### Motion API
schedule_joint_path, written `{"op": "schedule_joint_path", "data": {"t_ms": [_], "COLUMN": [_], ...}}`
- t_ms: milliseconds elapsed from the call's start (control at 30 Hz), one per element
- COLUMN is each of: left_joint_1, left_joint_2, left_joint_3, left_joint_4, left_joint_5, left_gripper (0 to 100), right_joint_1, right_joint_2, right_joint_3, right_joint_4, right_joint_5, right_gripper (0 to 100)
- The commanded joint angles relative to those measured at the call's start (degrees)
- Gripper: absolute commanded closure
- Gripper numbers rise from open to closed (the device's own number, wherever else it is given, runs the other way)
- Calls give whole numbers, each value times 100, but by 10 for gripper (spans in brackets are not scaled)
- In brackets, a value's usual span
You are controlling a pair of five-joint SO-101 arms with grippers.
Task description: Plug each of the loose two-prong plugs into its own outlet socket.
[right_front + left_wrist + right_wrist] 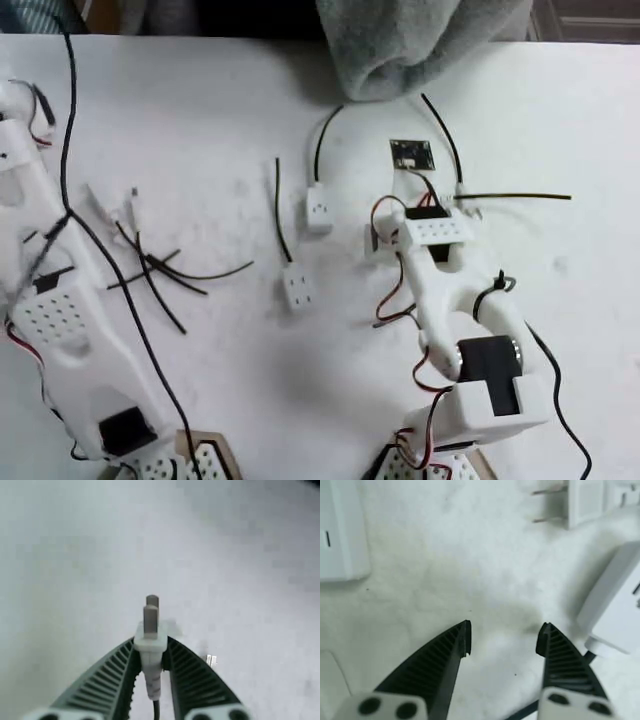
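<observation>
**Landmark:** grey cloth [420, 45], heaped at the far edge of the white table [200, 120].

**Outlet sockets, 2:** white blocks, each with a black cord. One socket [318, 208] lies on the near side of the cloth. The other socket [297, 287] lies nearer still, just beside the first but apart from it.

**Two-prong plugs, 2:**
- The held plug [150, 635] is pinched by its white body in the left gripper [151, 642], prongs pointing away over bare table.
- The loose plug [580, 500] lies flat on the table beyond the right gripper [505, 630], whose fingers are spread with nothing between them.

**White blocks, 2, in the right wrist view:** one block [340, 530] and another block [615, 605] flank the spread claw. They are probably sockets, though the view is too cropped to say.

**Loose black wires, several:** these wires [160, 265] lie crossed in a tangle well away from the cloth, beside the left arm [60, 310].

**Obstruction:** the right arm [450, 290] covers the table between the cloth and the near edge.
</observation>
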Motion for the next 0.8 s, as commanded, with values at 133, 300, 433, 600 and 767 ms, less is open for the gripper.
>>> {"op": "schedule_joint_path", "data": {"t_ms": [133,300,433,600,767], "left_joint_1": [-321,-382,-356,-48,1033], "left_joint_2": [-585,-1921,-3152,-4954,-6651], "left_joint_3": [-1204,-923,-97,2057,4862], "left_joint_4": [88,88,88,88,-299], "left_joint_5": [-220,-220,-220,-211,-211], "left_gripper": [977,977,977,977,977], "right_joint_1": [13,13,13,13,13], "right_joint_2": [-40,-40,-40,-40,-40], "right_joint_3": [-18,-18,-18,-18,-18], "right_joint_4": [-84,-84,-84,-84,-84], "right_joint_5": [62,62,62,62,62], "right_gripper": [780,780,780,780,780]}}
